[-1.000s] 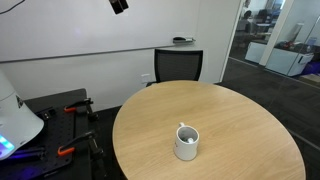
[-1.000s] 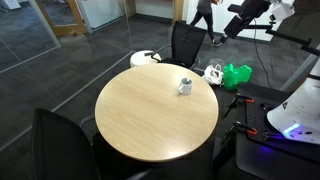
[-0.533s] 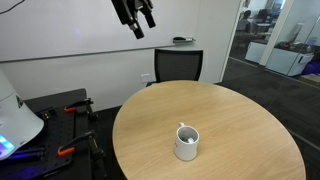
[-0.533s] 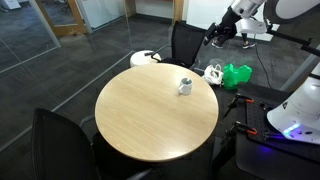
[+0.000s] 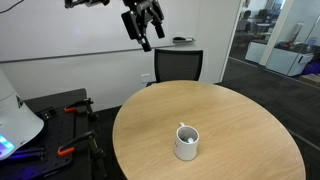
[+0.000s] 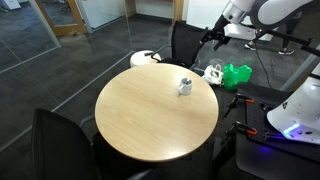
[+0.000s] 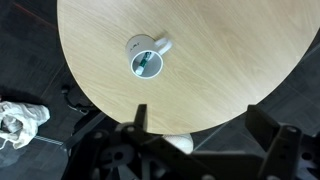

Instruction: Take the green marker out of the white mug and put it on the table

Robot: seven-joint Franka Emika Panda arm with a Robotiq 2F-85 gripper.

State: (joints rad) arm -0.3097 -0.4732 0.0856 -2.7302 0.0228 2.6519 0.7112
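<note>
1. While nothing of the task is yet done, I log the state per view. In an exterior view my gripper (image 5: 148, 36) hangs high in the air beyond the far edge of the table (image 5: 240, 115), well apart from the white mug (image 5: 186, 144), which stands upright close to the near edge. My fingers look spread and hold nothing. A pale tip shows at the mug's rim. I take it for the marker's end but cannot be sure at this size.

2. In an exterior view from the opposite side, the gripper (image 6: 211, 38) is off past the edge by the chair (image 6: 186, 42), and the mug (image 6: 186, 86) sits near that same edge. The marker cannot be seen here. A crumpled green bag (image 6: 238, 74) lies on the floor.

3. In the wrist view I look straight down into the mug (image 7: 134, 66), which is nearer the left edge than the right. The green marker (image 7: 146, 63) lies slanted inside, thin and short, one end near the rim. My jaws frame the bottom of the picture, wide apart and empty.

4. Materials: the mug is smooth, glazed white ceramic, cylindrical, with a small handle. The tabletop is a round, flat, light wood-grain laminate.

5. Left to do, in my judgement: descend over the mug, pinch the marker, lift it clear and lay it on the bare top.
</note>
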